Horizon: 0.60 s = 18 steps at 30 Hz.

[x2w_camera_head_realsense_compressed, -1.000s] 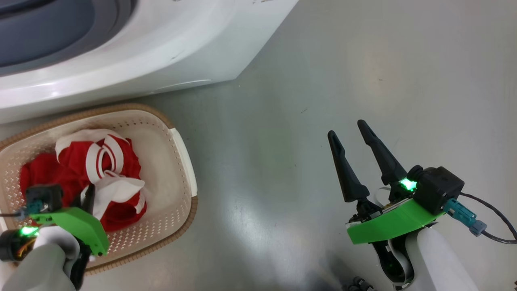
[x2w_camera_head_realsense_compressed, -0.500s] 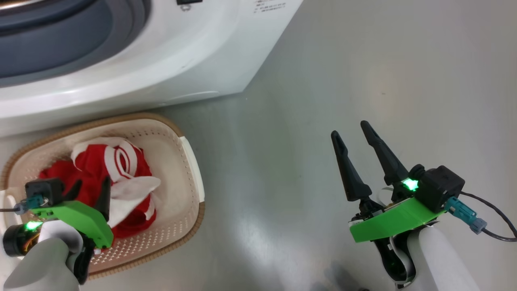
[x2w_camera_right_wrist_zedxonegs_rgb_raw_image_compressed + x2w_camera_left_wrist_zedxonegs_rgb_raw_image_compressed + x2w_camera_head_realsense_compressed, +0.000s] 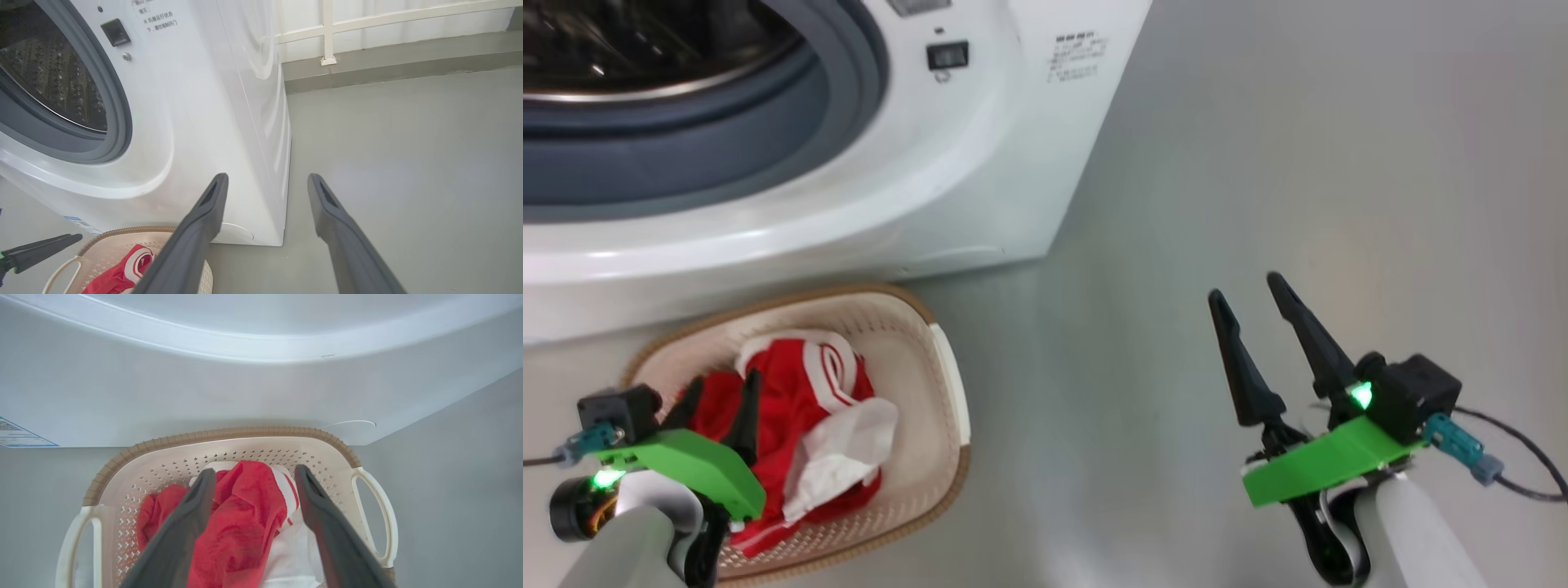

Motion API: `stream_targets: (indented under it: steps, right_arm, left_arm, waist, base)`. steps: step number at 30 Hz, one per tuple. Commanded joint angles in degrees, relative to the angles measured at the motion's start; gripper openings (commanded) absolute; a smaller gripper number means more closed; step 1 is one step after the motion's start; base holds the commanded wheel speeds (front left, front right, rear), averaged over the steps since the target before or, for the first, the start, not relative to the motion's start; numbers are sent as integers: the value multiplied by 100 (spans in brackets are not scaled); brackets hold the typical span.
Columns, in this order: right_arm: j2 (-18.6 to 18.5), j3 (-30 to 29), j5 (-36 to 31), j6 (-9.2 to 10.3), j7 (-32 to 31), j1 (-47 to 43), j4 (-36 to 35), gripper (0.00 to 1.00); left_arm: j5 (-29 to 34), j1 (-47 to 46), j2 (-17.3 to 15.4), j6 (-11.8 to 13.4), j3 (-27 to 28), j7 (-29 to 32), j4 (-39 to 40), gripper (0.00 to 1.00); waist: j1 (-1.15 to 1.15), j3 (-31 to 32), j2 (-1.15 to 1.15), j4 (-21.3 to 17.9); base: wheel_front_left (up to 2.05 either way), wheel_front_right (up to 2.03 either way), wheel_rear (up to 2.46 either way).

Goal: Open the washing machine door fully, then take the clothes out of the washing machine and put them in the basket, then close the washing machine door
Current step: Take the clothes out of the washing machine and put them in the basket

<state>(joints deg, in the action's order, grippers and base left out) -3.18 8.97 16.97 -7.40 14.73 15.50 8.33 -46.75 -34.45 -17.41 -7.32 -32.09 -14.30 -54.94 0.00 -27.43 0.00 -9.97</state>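
Left pincer (image 3: 723, 390) hangs spread over the clothes (image 3: 800, 392) — red and white, heaped in the basket (image 3: 849, 291) on the floor (image 3: 1258, 163). Right pincer (image 3: 1245, 287), also spread and holding nothing, is well apart to the side. Just beyond the basket stands the washing machine (image 3: 980, 163) — its drum (image 3: 53, 77) exposed.

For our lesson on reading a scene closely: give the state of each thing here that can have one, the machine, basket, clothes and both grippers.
washing machine: mouth uncovered, drum bare where it shows.
basket: upright on the floor, right before the machine.
clothes: crumpled in the basket.
left gripper: open, over the clothes.
right gripper: open, empty, over the floor.
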Motion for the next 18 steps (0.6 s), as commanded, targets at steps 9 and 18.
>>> stream_targets:
  steps: [9,18]
  right_arm:
    - [7,-80,-131,-9,27,-520,52,100]
    - [-199,-161,-14,-9,27,-848,75,100]
  left_arm:
    - [854,725,58,-16,1187,-70,671,100]
    - [1672,1339,316,-16,1990,-70,1650,100]
  waist:
    - [0,1150,0,409]
    - [0,1675,0,572]
  base:
    - [0,0,0]
    - [0,0,0]
